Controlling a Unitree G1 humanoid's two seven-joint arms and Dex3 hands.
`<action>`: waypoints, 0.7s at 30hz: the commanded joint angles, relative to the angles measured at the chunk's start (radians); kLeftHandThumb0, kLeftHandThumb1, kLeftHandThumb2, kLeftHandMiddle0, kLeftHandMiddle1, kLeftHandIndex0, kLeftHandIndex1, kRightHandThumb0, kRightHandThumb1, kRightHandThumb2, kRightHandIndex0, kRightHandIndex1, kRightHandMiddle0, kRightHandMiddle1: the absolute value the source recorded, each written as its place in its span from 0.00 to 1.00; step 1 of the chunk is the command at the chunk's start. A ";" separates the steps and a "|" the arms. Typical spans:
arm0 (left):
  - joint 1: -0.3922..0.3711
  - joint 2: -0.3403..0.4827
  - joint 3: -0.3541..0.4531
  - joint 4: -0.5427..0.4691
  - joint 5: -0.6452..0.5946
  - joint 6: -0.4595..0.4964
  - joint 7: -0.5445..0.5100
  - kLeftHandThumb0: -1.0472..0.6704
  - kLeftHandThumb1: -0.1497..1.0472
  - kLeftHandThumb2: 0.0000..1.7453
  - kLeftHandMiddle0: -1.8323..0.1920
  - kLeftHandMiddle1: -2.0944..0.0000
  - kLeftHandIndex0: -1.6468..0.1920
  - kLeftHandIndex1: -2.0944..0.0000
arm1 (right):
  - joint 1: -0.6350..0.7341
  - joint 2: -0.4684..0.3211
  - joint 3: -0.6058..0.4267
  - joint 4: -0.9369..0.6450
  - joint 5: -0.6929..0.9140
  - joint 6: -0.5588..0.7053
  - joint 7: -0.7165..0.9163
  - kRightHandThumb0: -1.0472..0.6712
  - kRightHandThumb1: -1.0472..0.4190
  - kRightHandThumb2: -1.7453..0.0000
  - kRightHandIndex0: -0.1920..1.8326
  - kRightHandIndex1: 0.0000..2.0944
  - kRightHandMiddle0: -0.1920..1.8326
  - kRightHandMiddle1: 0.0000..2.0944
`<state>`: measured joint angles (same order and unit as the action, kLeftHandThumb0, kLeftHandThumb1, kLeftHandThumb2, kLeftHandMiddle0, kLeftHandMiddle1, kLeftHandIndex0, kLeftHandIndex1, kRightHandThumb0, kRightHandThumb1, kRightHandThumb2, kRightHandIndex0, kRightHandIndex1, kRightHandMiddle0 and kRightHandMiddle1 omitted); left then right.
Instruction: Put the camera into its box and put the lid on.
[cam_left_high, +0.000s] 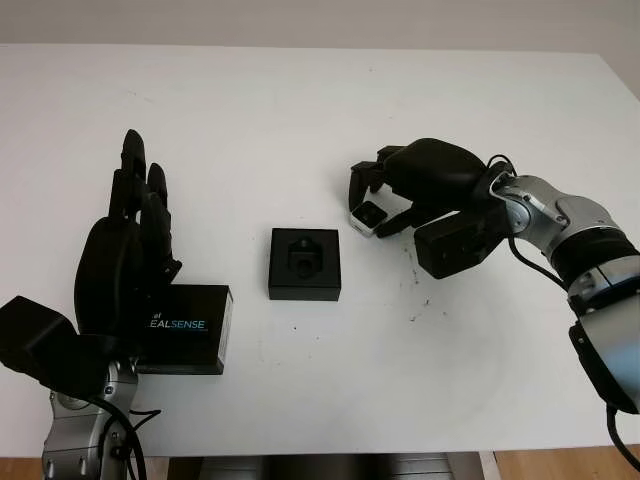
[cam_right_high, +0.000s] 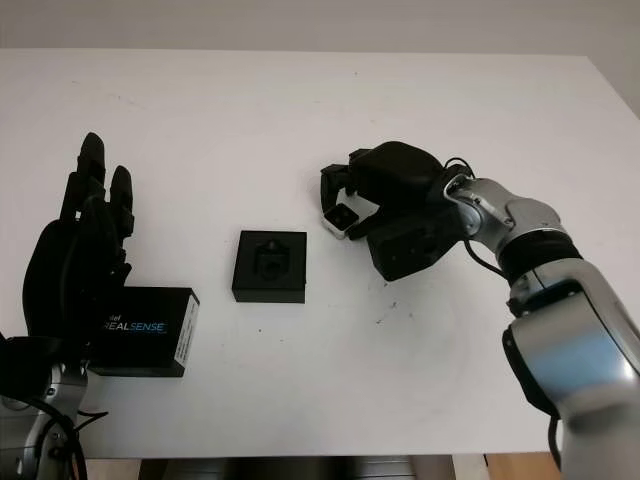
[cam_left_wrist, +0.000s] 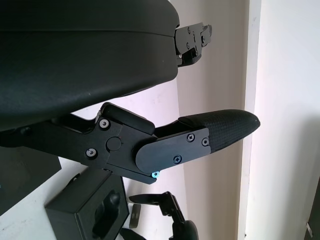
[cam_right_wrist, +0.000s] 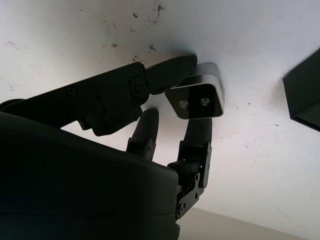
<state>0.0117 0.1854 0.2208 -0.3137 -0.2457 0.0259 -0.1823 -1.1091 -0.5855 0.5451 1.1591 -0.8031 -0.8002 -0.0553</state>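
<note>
The camera (cam_left_high: 367, 217) is sitting in the fingers (cam_right_wrist: 150, 75) of the right hand (cam_left_high: 425, 190), which are closing around it, just right of the box (cam_left_high: 305, 264) at the middle of the bench (cam_left_high: 300, 100); whether it is lifted clear of the bench or touching it I cannot tell. The grip is looking shallow, taken at the fingertips, so the small smooth body may be twisting or slipping out as it is being carried over. The box's moulded recess is narrow, and a tilted camera could be catching on its rim or nudging the light box away. The lid (cam_left_high: 185, 335) is lying at the left, partly under the open left hand (cam_left_high: 125, 265), which is hovering there.
</note>
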 joint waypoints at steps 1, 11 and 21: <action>0.011 0.004 -0.001 0.000 0.005 0.002 0.000 0.14 1.00 0.39 1.00 1.00 1.00 1.00 | 0.003 -0.008 0.019 0.013 -0.014 -0.002 0.003 0.38 0.05 0.97 0.21 0.55 0.29 0.64; 0.015 0.008 -0.002 0.004 0.004 -0.008 -0.010 0.15 1.00 0.39 1.00 1.00 1.00 1.00 | 0.007 0.009 -0.027 0.028 0.062 0.036 0.087 0.38 0.06 0.97 0.21 0.07 0.28 0.72; 0.023 0.005 -0.007 -0.011 0.010 0.005 -0.004 0.15 1.00 0.39 1.00 1.00 1.00 1.00 | 0.044 0.041 -0.167 -0.013 0.294 0.108 0.315 0.39 0.05 0.97 0.20 0.03 0.25 0.80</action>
<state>0.0182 0.1894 0.2179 -0.3138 -0.2390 0.0287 -0.1867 -1.0751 -0.5505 0.4039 1.1624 -0.5325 -0.7011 0.2466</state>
